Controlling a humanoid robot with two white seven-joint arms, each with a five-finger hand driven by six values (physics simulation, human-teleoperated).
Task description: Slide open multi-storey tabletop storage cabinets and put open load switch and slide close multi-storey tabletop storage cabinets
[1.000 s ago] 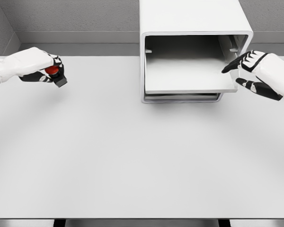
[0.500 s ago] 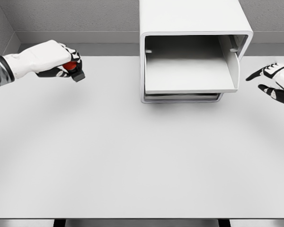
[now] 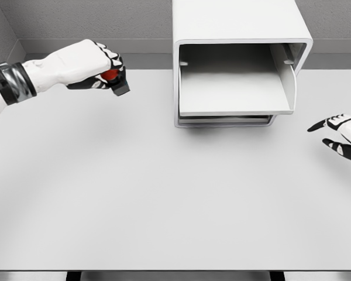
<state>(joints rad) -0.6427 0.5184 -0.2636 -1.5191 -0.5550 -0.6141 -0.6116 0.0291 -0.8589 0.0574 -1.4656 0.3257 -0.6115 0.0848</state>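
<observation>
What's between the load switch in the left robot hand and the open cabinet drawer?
Nothing visible. The left robot hand holds the load switch left of the cabinet; only bare table separates them, and the open drawer shows nothing inside.

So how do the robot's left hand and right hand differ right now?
The left hand is curled around a small red and black load switch, while the right hand holds nothing, fingers spread. The left hand sits up left of the white tabletop storage cabinet; the right hand is at the picture's right edge, lower down. Both are white with black finger markings.
</observation>
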